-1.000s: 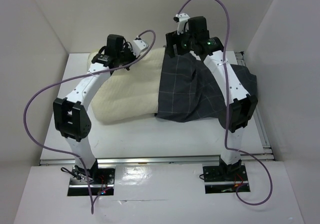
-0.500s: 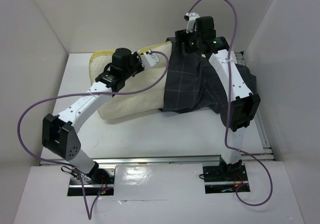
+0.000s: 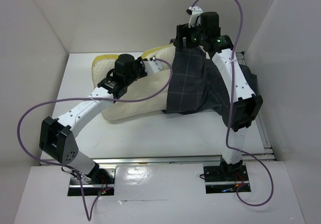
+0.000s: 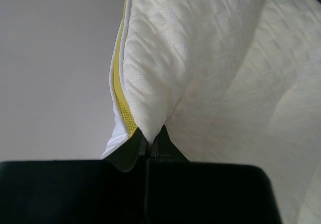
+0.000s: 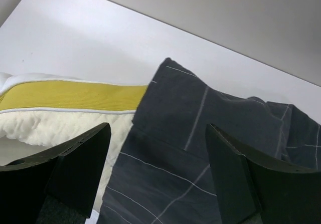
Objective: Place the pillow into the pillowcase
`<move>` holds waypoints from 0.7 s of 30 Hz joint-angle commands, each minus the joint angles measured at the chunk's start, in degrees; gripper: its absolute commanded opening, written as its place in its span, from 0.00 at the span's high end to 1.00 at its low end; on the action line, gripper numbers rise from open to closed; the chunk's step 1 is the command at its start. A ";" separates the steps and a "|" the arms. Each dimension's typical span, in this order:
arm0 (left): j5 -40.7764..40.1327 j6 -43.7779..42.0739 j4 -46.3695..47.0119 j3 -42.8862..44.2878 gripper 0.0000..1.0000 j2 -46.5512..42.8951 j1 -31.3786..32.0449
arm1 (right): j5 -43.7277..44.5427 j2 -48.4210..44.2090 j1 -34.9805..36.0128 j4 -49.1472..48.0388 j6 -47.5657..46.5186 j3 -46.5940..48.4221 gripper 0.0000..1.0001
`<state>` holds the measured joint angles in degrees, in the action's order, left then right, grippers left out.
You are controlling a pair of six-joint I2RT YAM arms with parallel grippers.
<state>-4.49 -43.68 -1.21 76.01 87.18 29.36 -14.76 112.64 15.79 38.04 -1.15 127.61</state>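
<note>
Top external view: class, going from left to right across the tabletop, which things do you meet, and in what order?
pillow → left gripper, pinched on the pillow → pillowcase → bare right edge of the table

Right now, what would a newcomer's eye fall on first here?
The cream pillow lies across the table, its right end inside the dark checked pillowcase. The left gripper pinches the pillow's yellow-banded edge; the right gripper hangs open over the pillowcase.
</note>
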 commanded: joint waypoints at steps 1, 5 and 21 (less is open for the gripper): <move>-0.17 -2.73 8.51 1.51 1.00 -3.94 0.43 | -1.85 -1.37 2.48 -2.18 -1.74 1.06 0.17; -0.17 -2.73 8.51 1.51 1.00 -4.47 0.96 | 0.17 -1.37 3.90 -2.18 -2.37 -1.31 0.18; 0.36 -2.20 8.06 -1.29 1.00 -8.51 1.48 | 23.55 -1.37 8.29 -8.42 -2.10 -6.07 0.30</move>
<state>-4.67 -44.75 -1.39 74.26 84.09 30.59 2.33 112.64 24.82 32.47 -3.75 120.81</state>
